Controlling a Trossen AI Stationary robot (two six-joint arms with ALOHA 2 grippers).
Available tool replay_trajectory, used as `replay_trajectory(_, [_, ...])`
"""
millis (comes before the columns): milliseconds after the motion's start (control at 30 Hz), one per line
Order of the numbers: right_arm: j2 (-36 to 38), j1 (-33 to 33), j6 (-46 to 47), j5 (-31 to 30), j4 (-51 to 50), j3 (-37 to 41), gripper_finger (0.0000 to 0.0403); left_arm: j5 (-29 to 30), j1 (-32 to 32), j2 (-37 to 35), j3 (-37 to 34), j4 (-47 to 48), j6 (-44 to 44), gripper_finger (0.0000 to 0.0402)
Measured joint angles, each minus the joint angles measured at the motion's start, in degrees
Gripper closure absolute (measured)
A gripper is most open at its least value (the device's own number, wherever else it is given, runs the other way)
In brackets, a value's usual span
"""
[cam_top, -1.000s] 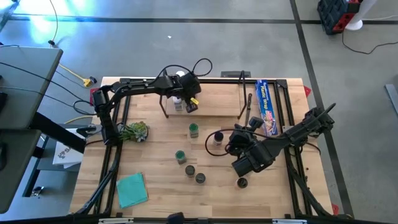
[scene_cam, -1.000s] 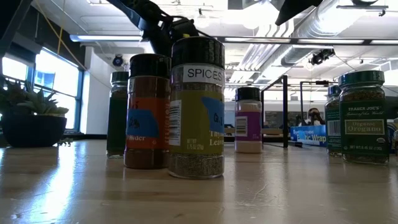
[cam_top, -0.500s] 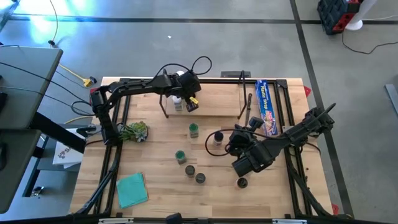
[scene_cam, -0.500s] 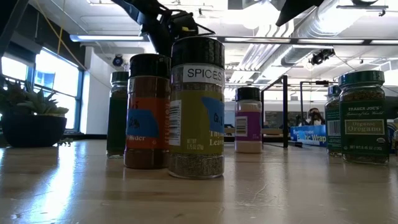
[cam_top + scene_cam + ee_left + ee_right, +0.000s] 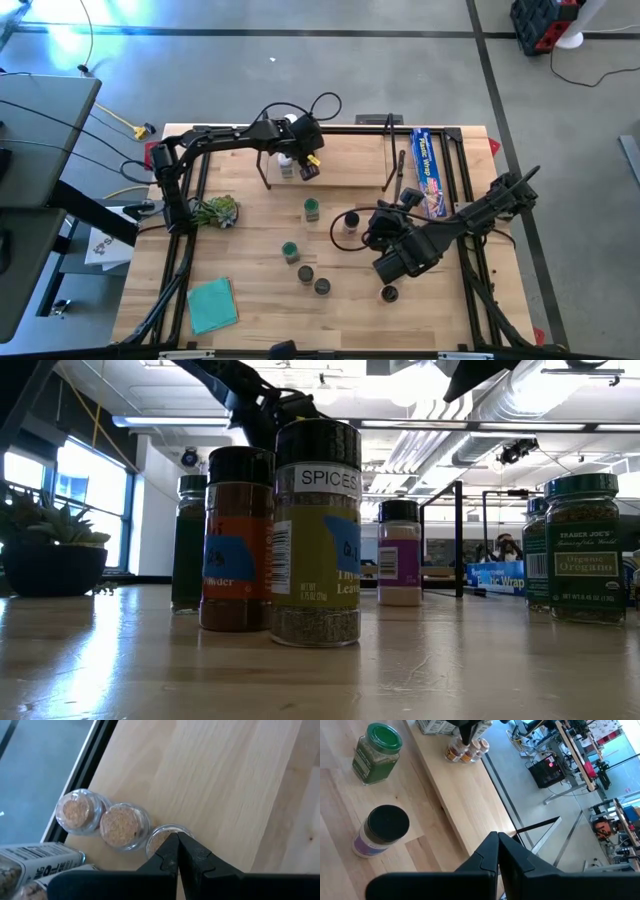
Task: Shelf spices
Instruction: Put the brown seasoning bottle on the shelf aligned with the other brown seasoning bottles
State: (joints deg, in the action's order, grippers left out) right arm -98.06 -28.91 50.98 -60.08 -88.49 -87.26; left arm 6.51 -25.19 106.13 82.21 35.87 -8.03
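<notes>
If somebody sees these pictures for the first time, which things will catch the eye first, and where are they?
In the low view a jar labelled SPICES stands nearest the camera and fills the middle of the picture. From above, the left gripper hangs over the shelf at the table's far edge, its fingers shut above three cork-topped jars. A teal cloth lies at the near left corner.

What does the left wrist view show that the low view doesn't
Only the left wrist view shows three cork-topped jars in a row on the shelf, with the left gripper shut above the third. Only the low view shows the jar labelled SPICES, the oregano jar and a potted plant. Both show the left arm and light wood.
</notes>
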Motion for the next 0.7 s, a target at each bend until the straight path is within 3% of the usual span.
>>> replay_trajectory(500, [0.0, 0.0, 0.0, 0.2, 0.0, 0.0, 0.0399, 0.1, 0.4, -0.1, 0.7, -0.4, -0.1, 0.0401])
replay_trajectory(700, [0.0, 0.0, 0.0, 2.2, -0.4, 0.0, 0.0399, -0.5, 2.8, -4.2, 3.4, 1.1, -0.1, 0.0401])
